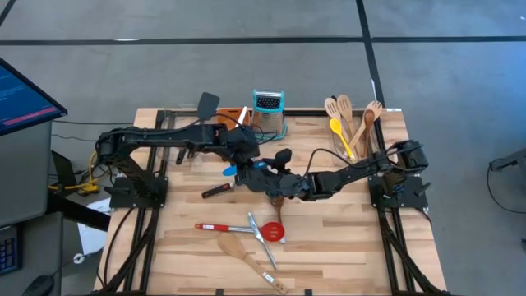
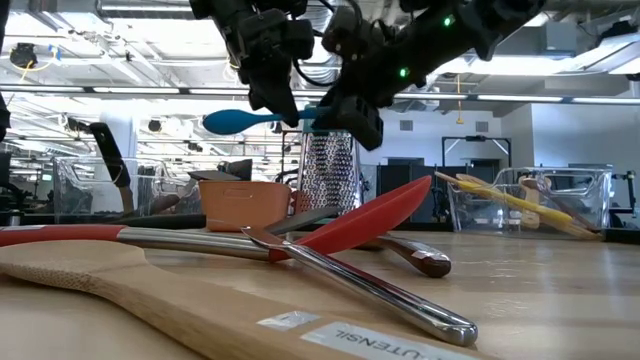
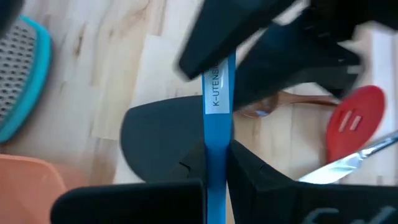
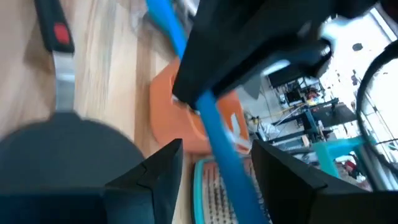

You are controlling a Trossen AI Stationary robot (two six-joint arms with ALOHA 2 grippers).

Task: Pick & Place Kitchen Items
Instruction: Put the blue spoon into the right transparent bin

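Mid handover above table center: left gripper [image 1: 239, 156] clamped on blue spoon [image 2: 250, 120], right gripper [image 1: 275, 171] jaws wide around handle. Next: right closes on handle, then left opens and lets go of spoon

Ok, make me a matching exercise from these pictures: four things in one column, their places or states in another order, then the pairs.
Things:
1. blue spoon
2. red slotted spoon
3. box grater
4. yellow spoon

Places or states:
A. lying flat on the near part of the table
B. standing upright at the far edge, beside the orange tray
C. held in the air over the table's middle, clamped in the left claw
D. in the clear bin at the far right with wooden utensils

Pairs: 1-C, 2-A, 3-B, 4-D
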